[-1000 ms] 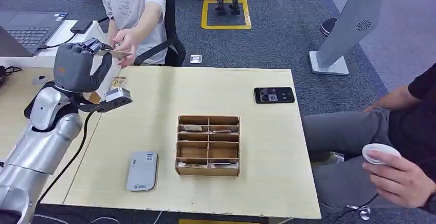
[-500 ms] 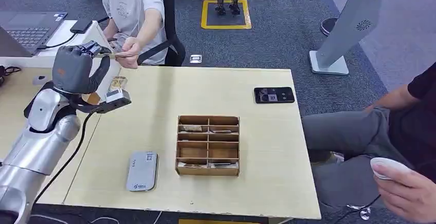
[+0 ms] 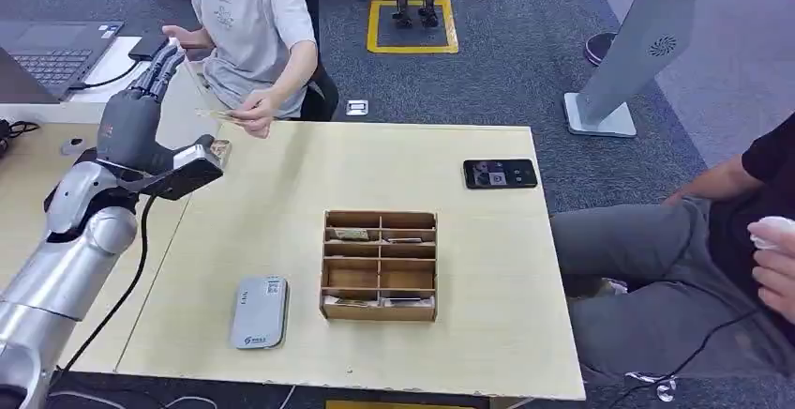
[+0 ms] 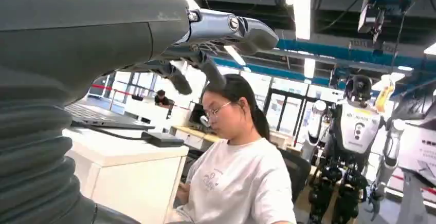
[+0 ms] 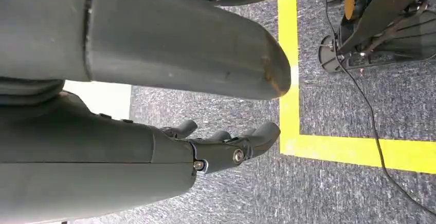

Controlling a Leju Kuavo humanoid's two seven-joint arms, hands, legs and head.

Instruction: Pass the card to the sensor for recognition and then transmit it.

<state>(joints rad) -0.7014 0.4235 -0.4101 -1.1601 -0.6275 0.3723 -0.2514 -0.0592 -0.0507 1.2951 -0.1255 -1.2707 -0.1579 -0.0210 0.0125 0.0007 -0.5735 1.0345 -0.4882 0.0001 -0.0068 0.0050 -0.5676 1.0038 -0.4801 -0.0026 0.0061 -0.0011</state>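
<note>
The left robot hand (image 3: 141, 99) is raised above the far left corner of the light wooden tabletop (image 3: 281, 193), its dark fingers (image 3: 164, 60) stretched out and apart with nothing between them. The left wrist view shows the same: the thumb and fingers of this robot hand (image 4: 205, 54) spread in the air in front of a seated person.

The thin pale card (image 3: 216, 114) is in the hand of the person in a light grey T-shirt (image 3: 248, 24), who sits just beyond the far edge of the tabletop. The person's hand (image 3: 255, 111) pinches the card near the tabletop's far left corner, just beside the left robot hand but apart from it.

The flat grey card sensor with rounded corners (image 3: 260, 311) lies near the front left of the tabletop, well apart from the card. Just beside it, toward the middle, stands a brown wooden box divided into small compartments (image 3: 380, 264), some of them holding cards. A black smartphone (image 3: 500, 174) lies near the far right edge.

The right robot hand (image 5: 226, 147) hangs over grey carpet with a yellow floor marking (image 5: 293, 131); its fingers (image 5: 257, 134) are loosely curved and apart, holding nothing.

A second person in grey trousers (image 3: 656, 259) sits at the right side.
</note>
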